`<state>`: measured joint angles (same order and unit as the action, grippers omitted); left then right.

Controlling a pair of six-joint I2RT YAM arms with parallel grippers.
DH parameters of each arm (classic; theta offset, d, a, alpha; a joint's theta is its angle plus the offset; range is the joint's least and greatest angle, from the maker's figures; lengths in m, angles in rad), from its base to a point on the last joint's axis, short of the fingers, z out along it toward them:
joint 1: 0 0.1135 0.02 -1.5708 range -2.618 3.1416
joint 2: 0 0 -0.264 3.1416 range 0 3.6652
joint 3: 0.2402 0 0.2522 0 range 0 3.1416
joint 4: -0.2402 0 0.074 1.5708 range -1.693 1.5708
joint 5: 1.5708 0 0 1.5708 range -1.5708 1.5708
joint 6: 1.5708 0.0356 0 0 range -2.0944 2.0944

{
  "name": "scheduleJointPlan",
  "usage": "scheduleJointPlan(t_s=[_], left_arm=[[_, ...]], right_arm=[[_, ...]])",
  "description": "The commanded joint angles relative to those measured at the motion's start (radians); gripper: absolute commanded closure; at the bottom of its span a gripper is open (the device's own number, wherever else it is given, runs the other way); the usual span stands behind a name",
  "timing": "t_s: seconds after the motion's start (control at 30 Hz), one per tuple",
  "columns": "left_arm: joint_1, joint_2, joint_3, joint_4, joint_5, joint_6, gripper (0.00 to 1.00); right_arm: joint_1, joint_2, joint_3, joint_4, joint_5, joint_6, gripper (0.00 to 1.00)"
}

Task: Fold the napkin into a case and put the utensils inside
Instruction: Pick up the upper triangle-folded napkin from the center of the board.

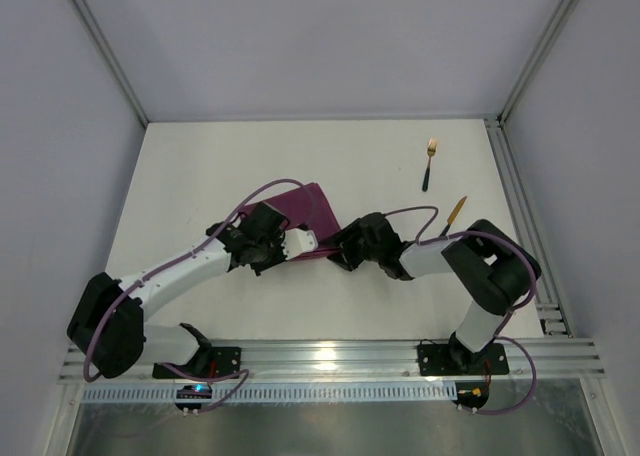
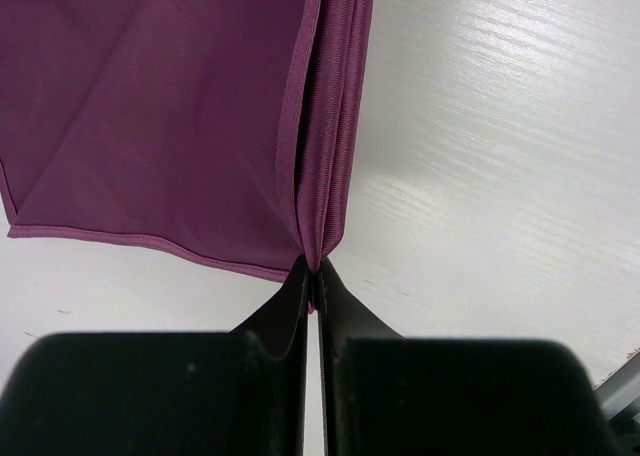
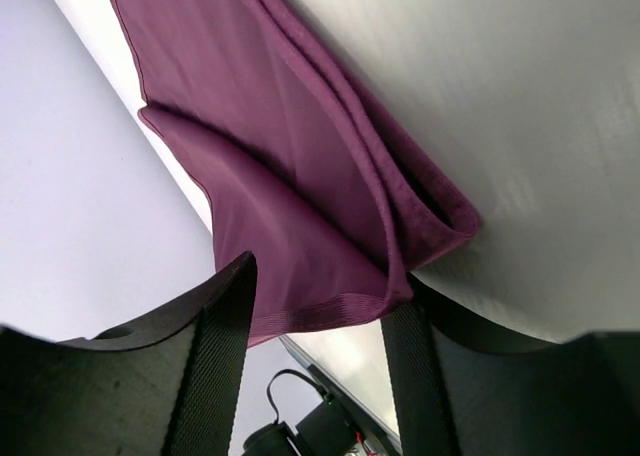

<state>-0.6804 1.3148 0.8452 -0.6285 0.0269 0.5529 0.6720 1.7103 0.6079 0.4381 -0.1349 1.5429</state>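
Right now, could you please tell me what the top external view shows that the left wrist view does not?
Only the top external view shows the fork, the knife and the right gripper at the napkin. Only the left wrist view shows the left gripper pinched shut on the folded layers' corner. Both show the napkin on the white table.
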Motion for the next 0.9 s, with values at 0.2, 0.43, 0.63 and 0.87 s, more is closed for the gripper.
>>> scheduleJointPlan(t_s=[0.2, 0.43, 0.63, 0.87], left_arm=[[0.002, -0.025, 0.017, -0.019, 0.033, -0.002, 1.0], [0.002, 0.021, -0.044, -0.01, 0.057, 0.028, 1.0], [-0.001, 0.122, -0.075, 0.024, 0.065, 0.05, 0.94], [-0.044, 0.123, -0.087, 0.067, 0.045, 0.051, 0.63]], right_arm=[[-0.005, 0.04, -0.037, -0.032, 0.106, -0.013, 0.71], [-0.006, 0.035, -0.036, -0.035, 0.11, -0.049, 0.87], [-0.006, 0.077, -0.034, 0.005, 0.066, -0.023, 0.96], [-0.008, 0.072, -0.039, 0.024, 0.018, 0.005, 0.96]])
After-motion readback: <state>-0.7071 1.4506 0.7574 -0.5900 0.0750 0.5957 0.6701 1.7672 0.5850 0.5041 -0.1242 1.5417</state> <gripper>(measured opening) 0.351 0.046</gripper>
